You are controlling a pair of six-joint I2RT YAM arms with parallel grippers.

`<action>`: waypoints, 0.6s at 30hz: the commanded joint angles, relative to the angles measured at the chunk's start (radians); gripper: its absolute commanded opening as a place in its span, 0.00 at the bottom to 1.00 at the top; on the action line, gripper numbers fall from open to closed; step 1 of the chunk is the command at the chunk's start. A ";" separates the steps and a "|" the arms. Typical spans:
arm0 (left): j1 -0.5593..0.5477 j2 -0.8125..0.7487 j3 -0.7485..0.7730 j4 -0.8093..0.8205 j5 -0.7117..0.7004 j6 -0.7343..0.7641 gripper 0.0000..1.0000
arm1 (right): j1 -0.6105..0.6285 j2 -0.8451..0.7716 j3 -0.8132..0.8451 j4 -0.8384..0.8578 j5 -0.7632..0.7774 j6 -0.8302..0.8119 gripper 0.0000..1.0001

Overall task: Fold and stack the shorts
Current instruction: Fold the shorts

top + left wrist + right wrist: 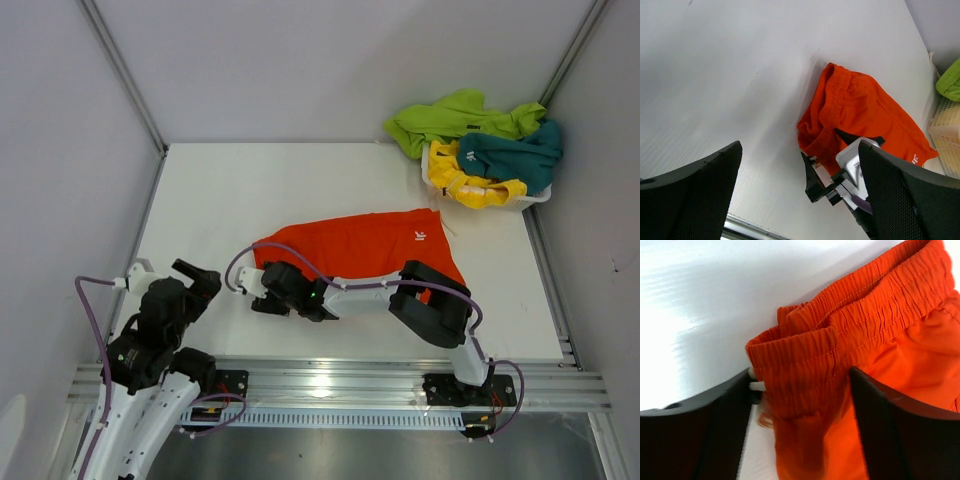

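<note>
On the white surface's (250,190) near side, the right pincer (800,385), apart astride the orange fabric shorts' (370,245) waistband (850,320), may catch one layer, skewing the fold; left pincer (198,279) gapes.

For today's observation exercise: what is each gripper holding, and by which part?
Left gripper: nothing. Right gripper straddles the waistband of the orange shorts; grip cannot be told.

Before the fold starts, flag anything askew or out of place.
The orange shorts lie crooked, their waistband bunched and curled over between the open jaws of the right gripper. The lime green shorts spill over the far rim of the basket. Nothing looks damaged.
</note>
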 commanded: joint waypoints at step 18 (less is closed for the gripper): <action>0.007 0.105 -0.099 0.199 0.198 0.037 0.99 | -0.015 -0.128 -0.209 0.380 0.016 0.102 0.00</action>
